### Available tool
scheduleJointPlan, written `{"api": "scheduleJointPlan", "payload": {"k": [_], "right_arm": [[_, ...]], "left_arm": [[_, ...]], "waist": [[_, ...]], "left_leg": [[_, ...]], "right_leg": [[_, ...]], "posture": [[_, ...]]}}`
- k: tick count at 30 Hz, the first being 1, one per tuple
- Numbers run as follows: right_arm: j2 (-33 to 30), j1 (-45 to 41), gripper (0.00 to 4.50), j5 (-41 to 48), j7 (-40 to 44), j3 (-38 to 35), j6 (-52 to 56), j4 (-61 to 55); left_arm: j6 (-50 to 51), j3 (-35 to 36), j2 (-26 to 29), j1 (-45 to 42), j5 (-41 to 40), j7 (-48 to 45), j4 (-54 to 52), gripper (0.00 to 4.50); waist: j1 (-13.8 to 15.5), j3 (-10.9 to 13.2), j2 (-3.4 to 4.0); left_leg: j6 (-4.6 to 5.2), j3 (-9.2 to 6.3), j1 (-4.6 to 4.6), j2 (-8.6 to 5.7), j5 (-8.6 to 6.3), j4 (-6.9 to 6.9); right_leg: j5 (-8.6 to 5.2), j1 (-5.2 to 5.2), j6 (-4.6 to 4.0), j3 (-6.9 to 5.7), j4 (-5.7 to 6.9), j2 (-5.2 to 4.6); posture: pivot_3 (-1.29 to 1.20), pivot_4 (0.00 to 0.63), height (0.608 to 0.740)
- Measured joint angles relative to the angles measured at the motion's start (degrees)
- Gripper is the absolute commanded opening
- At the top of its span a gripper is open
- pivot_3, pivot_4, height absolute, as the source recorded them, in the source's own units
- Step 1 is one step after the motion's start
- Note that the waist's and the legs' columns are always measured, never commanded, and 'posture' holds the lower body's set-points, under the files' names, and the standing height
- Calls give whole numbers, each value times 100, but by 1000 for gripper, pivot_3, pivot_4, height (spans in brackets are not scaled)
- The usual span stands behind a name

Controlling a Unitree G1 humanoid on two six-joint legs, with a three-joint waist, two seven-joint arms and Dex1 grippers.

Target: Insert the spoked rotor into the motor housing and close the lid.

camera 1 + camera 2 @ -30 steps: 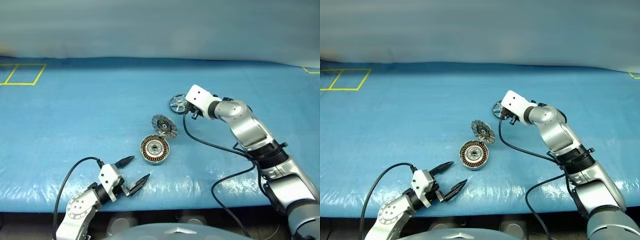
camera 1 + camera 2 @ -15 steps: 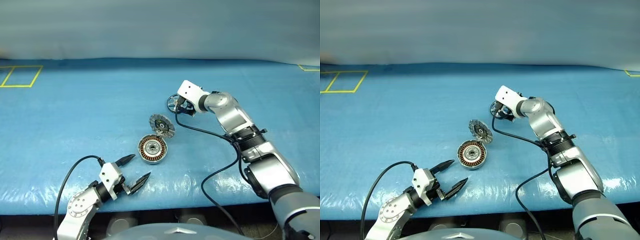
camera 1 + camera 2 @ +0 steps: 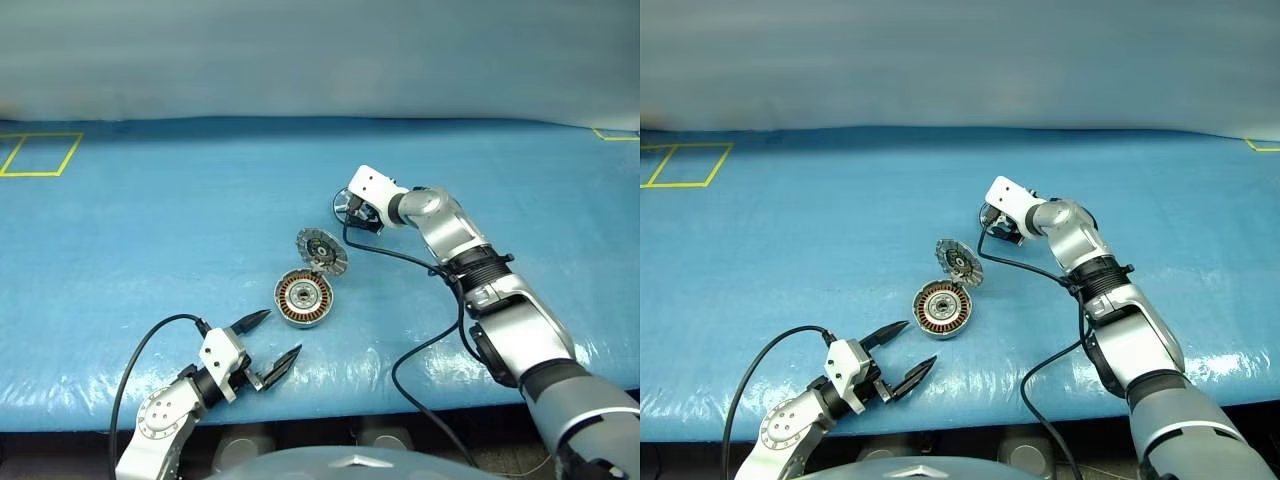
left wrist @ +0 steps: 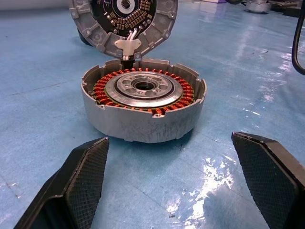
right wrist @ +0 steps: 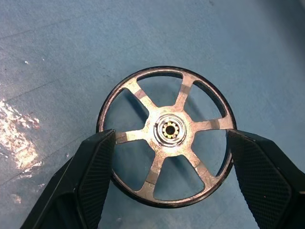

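On your blue table (image 3: 150,230) no writing is readable. The motor housing (image 3: 304,299) sits mid-table, its lid (image 3: 322,250) hinged up. Your right gripper (image 5: 167,191) straddles the spoked rotor (image 5: 167,135), fingers spread, not clamped. Your left gripper (image 3: 272,343) hangs released nearby.

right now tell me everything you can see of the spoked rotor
The spoked rotor is a shiny silver metal wheel: thin dark-edged rim, six flat spokes, a round hub with a small toothed bore. It lies flat on the blue table cover, beyond the open motor housing. The right end effector straddles it, fingers open at either side of the rim.
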Motion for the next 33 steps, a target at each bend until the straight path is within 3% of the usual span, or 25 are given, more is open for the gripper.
{"api": "scheduleJointPlan", "payload": {"k": [5,15,23,26,31,33], "right_arm": [[20,-87,3904,-20,12,-53,-139,268],[21,-59,704,5,198,-193,10,344],[36,208,704,227,232,-515,294,-97],[42,252,1276,410,308,-658,523,-435],[267,249,2903,634,-91,-1108,1036,-858],[345,244,2903,652,-305,-1182,1191,-862]], "left_arm": [[-9,0,-13,7,13,21,0,4500],[-16,-2,-45,-5,15,96,2,4500],[-18,-22,-63,-60,18,100,13,4500],[-18,-35,-62,-77,18,98,13,4500],[-17,-38,-59,-88,17,87,16,4500],[-17,-38,-56,-92,17,79,16,4500]], "waist": [[-8,-1,1],[-18,-1,2],[-24,-1,3],[-38,-1,4],[-36,-1,5],[-35,-1,5]], "left_leg": [[-3,0,7,0,2,0],[-3,2,9,0,2,0],[-3,2,9,1,2,0],[-3,1,9,2,2,0],[-3,0,9,2,2,0],[-3,1,9,2,2,0]], "right_leg": [[2,6,-2,0,1,2],[3,5,-1,2,2,4],[3,5,0,3,2,4],[3,4,0,4,2,4],[4,4,0,4,4,4],[4,4,1,4,4,3]], "posture": [[0,150,740],[0,150,740],[0,150,740],[0,150,740],[0,150,740],[0,150,740]]}}
